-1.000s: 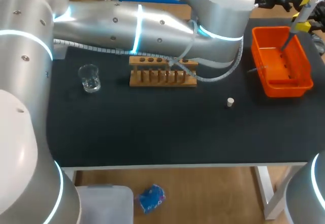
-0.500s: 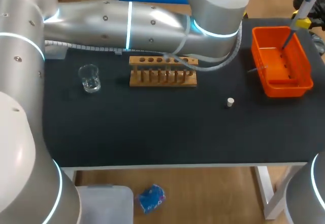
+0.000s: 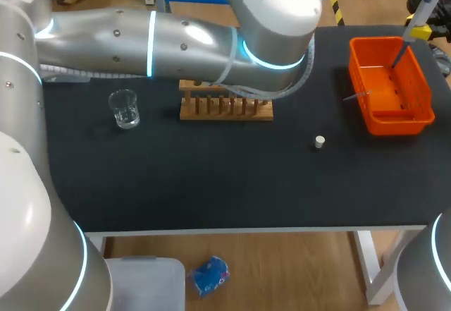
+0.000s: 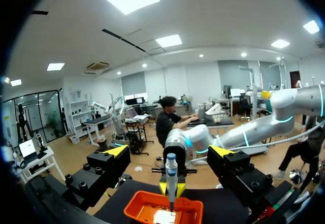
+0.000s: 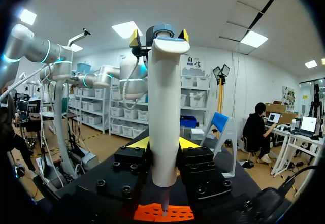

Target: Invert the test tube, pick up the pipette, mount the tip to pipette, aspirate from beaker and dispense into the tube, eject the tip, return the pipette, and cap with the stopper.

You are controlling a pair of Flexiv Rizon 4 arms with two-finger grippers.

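1. The right tool (image 5: pixel 162 145) grips the pipette (image 5: pixel 164 107) upright, one finger pressed on each side of its white body, at the far right corner of the surface (image 3: pixel 211 177).
2. The pipette's thin lower end points down at the orange bin (image 3: pixel 391 106); I can't tell whether it touches the bin's floor.
3. The left tool (image 4: pixel 169 152) stands wide apart with nothing between its fingers, facing the pipette and the bin.
4. The left arm (image 3: pixel 176 36) lies across the back of the surface, its elbow covering the top of the wooden rack (image 3: pixel 225 106).
5. The glass beaker (image 3: pixel 125 108) stands left of the rack, apart from it.
6. The small white stopper (image 3: pixel 320 141) sits alone on the dark surface, between rack and bin, nearer the front edge.
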